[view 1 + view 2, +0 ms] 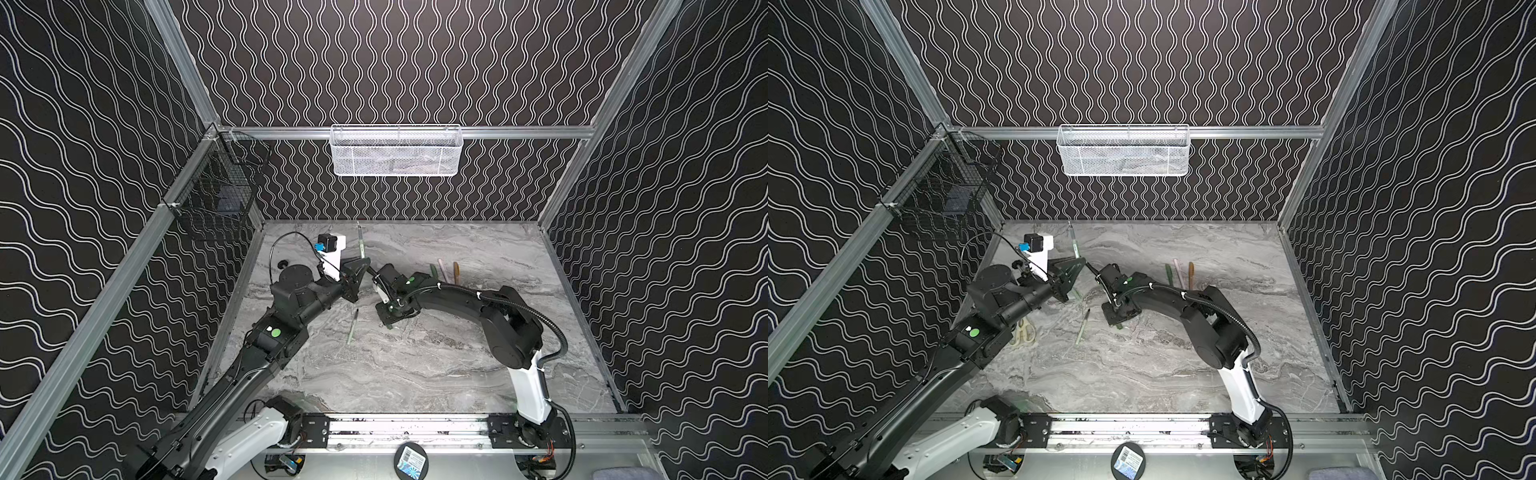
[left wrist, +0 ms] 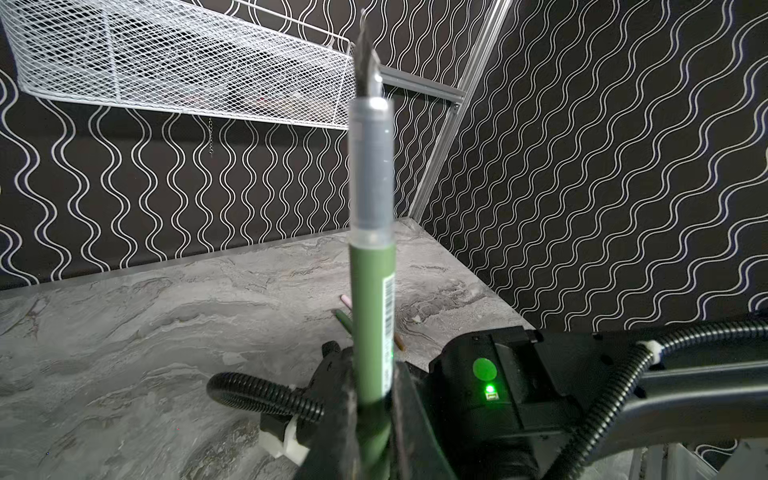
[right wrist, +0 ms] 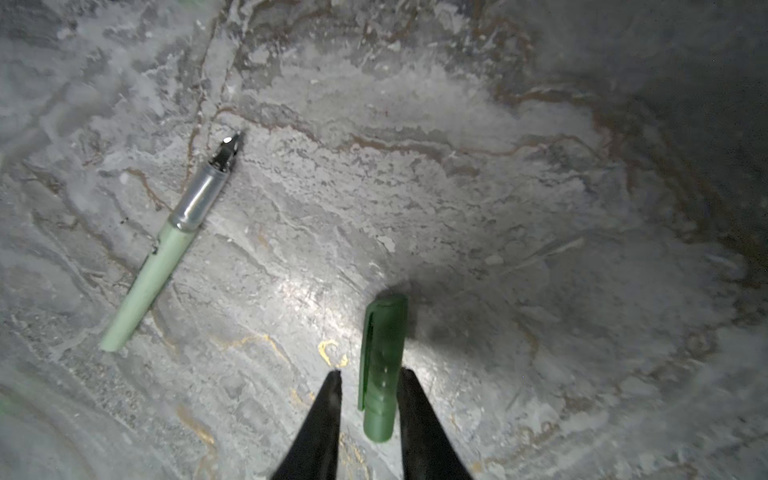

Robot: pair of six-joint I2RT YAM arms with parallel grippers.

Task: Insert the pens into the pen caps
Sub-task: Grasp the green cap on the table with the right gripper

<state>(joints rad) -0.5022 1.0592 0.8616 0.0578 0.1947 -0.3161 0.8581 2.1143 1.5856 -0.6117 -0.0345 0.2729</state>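
Observation:
My left gripper (image 1: 365, 266) (image 2: 374, 399) is shut on a dark green pen (image 1: 361, 245) (image 2: 372, 291) and holds it upright, dark nib uppermost. My right gripper (image 3: 370, 374) (image 1: 388, 322) is low over the marble table, its jaws either side of a dark green pen cap (image 3: 382, 365) that lies flat. The jaws are still part open and have not yet closed on the cap. A pale green pen (image 1: 352, 326) (image 1: 1082, 326) (image 3: 166, 249) lies uncapped on the table between the arms. Three more pens, dark green (image 1: 434, 270), pink (image 1: 442, 268) and gold (image 1: 456, 270), lie behind the right arm, partly hidden.
A white mesh basket (image 1: 395, 151) hangs on the back wall and a black wire basket (image 1: 216, 195) on the left wall. Pale scissors (image 1: 1023, 332) lie under the left arm. The right arm's forearm (image 1: 449, 295) reaches across the middle of the table.

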